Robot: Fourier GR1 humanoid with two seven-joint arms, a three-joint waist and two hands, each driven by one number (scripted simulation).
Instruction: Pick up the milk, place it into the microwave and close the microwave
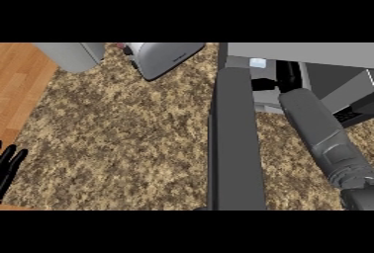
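Observation:
The microwave (321, 52) stands at the right with its dark grey door (235, 148) swung wide open toward me. Inside the cavity, near its left wall, only the white lower part of the milk carton (257, 63) shows. My right forearm reaches into the opening, and the right hand (289, 74) lies just right of and below the milk. The door edge and the hand hide whether the hand touches the carton. At the lower left edge my left hand (9, 165) rests open, fingers up.
A silver toaster-like appliance (164, 57) sits at the back middle of the speckled counter (124, 138). A grey canister (73, 54) stands at the back left. Wooden surface (18, 84) borders the counter on the left.

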